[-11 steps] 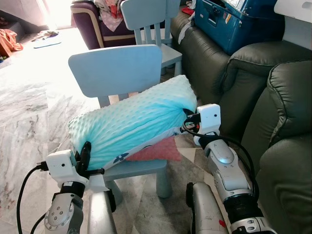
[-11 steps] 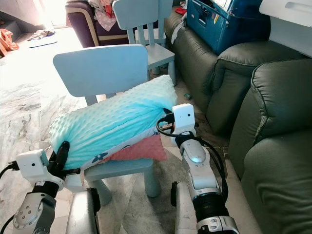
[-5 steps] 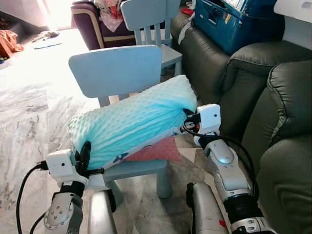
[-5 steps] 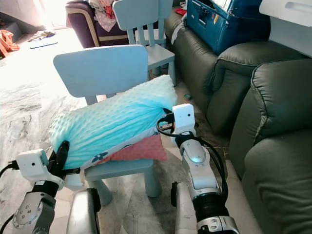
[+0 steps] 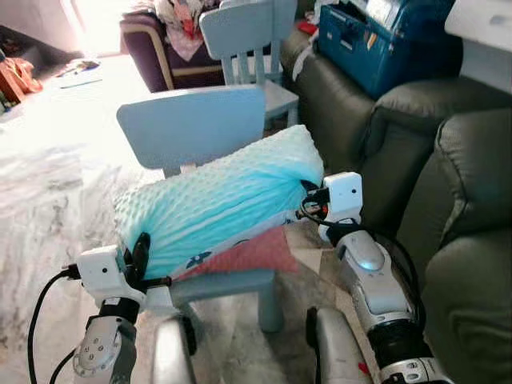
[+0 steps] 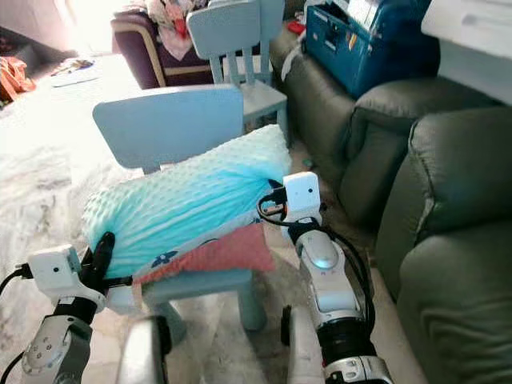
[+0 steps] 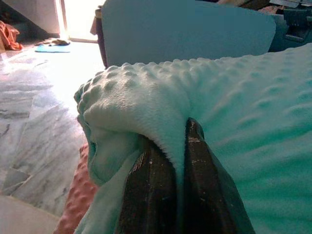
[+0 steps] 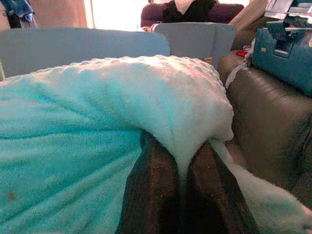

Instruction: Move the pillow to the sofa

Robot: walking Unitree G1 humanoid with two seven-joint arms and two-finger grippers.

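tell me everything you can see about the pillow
The pillow is long and plump, with a light turquoise bumpy fleece top edged with a white floral strip, and a separate pinkish-red dotted cushion beneath it. It lies tilted over the seat of a pale blue chair, its right end higher. The left gripper pinches one end and the right gripper the other.

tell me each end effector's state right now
Left end effector: shut on the pillow.
Right end effector: shut on the pillow's other end.
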